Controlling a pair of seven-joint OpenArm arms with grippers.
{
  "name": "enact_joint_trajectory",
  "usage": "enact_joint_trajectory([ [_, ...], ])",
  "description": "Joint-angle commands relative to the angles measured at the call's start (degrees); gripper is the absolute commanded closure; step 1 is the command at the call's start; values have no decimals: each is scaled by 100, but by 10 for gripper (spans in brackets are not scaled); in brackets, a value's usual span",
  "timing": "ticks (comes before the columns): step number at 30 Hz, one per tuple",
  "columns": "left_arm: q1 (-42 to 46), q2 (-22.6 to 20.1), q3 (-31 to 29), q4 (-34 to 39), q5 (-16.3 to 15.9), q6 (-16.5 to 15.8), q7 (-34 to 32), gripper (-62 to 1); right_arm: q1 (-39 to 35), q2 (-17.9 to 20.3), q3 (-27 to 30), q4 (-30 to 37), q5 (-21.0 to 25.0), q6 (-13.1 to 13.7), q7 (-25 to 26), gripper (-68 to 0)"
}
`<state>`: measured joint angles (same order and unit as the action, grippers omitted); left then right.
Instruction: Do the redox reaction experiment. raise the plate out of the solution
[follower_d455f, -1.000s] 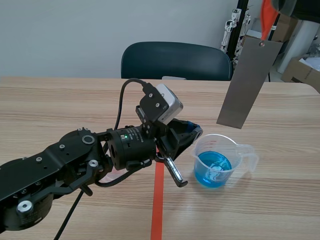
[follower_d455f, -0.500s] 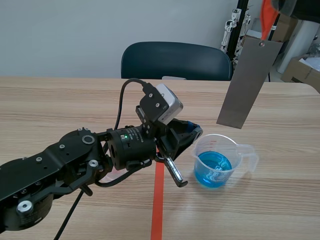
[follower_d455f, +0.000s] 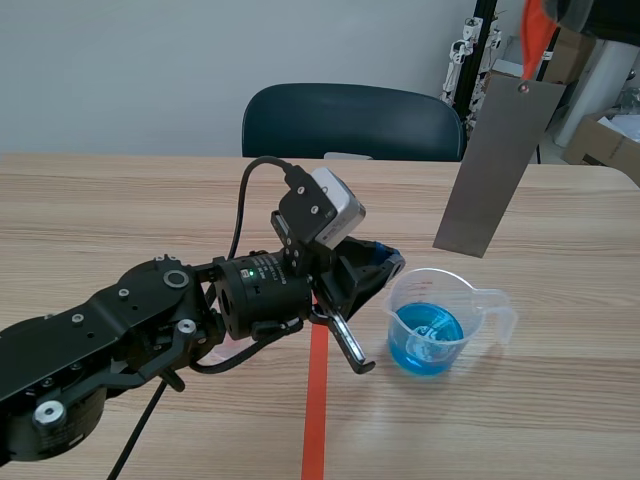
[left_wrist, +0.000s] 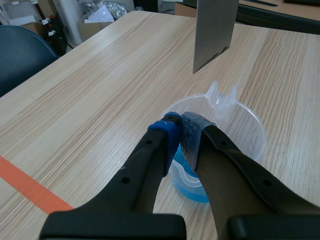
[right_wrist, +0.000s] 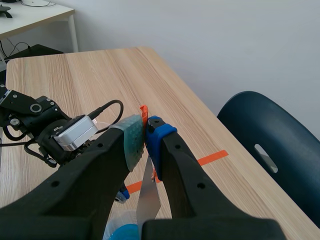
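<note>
A grey metal plate (follower_d455f: 497, 160) hangs in the air on an orange tag (follower_d455f: 535, 35), its lower edge above and behind the clear beaker (follower_d455f: 455, 300) of blue solution (follower_d455f: 428, 335). My right gripper (right_wrist: 146, 132) is shut on the orange tag, and the plate (right_wrist: 148, 196) dangles beneath its fingers. From the left side, my left gripper (follower_d455f: 385, 268) reaches, shut and empty, to just above the beaker's near rim. In the left wrist view that gripper (left_wrist: 181, 131) is shut, empty, in front of the beaker (left_wrist: 245, 127), with the plate (left_wrist: 215, 30) hanging clear above the handle.
An orange tape line (follower_d455f: 316, 420) runs along the table under my left arm. Behind the table's far edge stands a dark chair (follower_d455f: 350, 120). Cardboard boxes (follower_d455f: 605, 140) and a metal stand (follower_d455f: 470, 50) are off the table at the back right.
</note>
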<state>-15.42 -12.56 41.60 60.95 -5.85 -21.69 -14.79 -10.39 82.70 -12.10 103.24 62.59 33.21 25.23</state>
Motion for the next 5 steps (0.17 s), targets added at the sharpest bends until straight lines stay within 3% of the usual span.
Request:
enact_joint_trajectory([
  [1, -68, -15, -59, 125, -37, -11, -79, -27, 57, 61, 96, 59, 87, -26, 109, -2],
  [5, -63, -20, -59, 125, -37, -11, -122, -27, 57, 61, 96, 59, 87, -26, 109, -2],
])
